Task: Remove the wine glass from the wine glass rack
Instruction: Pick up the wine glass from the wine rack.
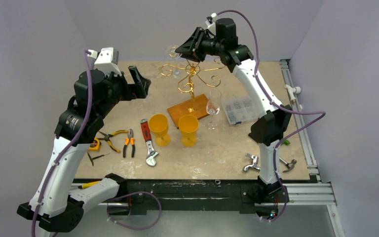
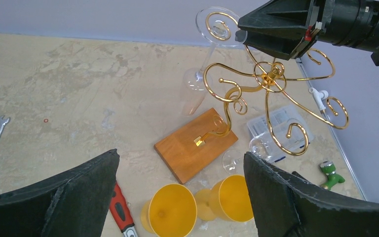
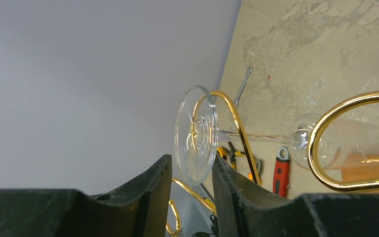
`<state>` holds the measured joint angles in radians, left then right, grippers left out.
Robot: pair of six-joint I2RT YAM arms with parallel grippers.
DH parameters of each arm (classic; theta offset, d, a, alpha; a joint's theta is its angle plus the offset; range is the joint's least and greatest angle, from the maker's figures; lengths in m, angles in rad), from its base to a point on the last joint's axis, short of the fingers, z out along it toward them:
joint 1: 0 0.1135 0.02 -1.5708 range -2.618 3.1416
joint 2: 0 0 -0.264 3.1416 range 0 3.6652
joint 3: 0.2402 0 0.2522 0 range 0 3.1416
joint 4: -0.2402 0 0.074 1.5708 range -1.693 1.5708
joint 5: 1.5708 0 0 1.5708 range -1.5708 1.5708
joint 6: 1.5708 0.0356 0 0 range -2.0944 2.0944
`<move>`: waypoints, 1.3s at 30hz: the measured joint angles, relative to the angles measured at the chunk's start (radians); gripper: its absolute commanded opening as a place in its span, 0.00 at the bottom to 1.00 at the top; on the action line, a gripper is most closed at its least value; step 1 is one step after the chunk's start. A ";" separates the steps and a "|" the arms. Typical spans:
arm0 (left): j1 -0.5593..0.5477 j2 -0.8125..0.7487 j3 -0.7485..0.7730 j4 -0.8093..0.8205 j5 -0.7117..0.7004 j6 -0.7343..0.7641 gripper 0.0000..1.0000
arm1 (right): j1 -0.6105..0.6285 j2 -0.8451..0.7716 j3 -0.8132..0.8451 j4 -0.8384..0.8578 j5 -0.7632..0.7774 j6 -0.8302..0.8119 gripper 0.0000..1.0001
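the wine glass (image 3: 196, 138) is hanging upside down from a spiral arm of the wine glass rack (image 2: 271, 76), its round foot uppermost. the right gripper (image 3: 191, 168) is sitting level with that foot, jaws standing either side of its rim; i cannot tell whether they are pinching it. the left gripper (image 2: 181, 155) is hovering above the counter (image 2: 79, 89), jaws spread wide, well apart from the rack.

The wine glass (image 3: 196, 136) is clear, smooth glass, with highlights on its foot. The wine glass rack (image 2: 271, 79) is glossy, polished golden metal wire. Its base (image 2: 196, 144) is orange-brown wood with a soft sheen. The pads (image 3: 148, 197) of my right gripper (image 3: 190, 165) look matt black and coarse-edged. The table (image 2: 79, 89) is matt, mottled beige.
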<state>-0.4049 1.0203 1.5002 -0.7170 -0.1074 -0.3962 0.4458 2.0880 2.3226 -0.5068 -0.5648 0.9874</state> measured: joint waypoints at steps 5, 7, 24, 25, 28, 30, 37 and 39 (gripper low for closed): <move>0.000 -0.004 -0.011 -0.002 0.002 0.000 0.93 | 0.002 0.000 0.000 0.000 0.004 0.000 0.32; 0.000 -0.005 -0.011 -0.001 0.004 0.001 0.93 | 0.004 0.000 0.000 0.000 0.006 0.000 0.31; 0.000 -0.023 -0.022 -0.002 0.004 0.023 0.93 | 0.014 0.002 0.000 -0.008 0.033 0.010 0.13; 0.000 -0.023 -0.023 -0.002 0.004 0.023 0.93 | 0.014 0.002 0.000 -0.010 0.033 0.012 0.11; 0.000 -0.023 -0.023 -0.002 0.004 0.023 0.93 | 0.014 0.002 0.000 -0.010 0.034 0.020 0.04; 0.000 -0.023 -0.024 -0.002 0.004 0.023 0.93 | 0.014 0.002 0.000 -0.010 0.034 0.027 0.01; 0.000 -0.023 -0.024 -0.001 0.004 0.023 0.93 | 0.014 0.002 -0.003 -0.011 0.048 0.046 0.00; 0.000 -0.023 -0.025 -0.001 0.004 0.023 0.93 | 0.015 0.002 -0.006 -0.005 0.047 0.055 0.00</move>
<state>-0.4049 0.9974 1.4750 -0.7177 -0.1032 -0.3733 0.4610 2.0903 2.3161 -0.5121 -0.5175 1.0428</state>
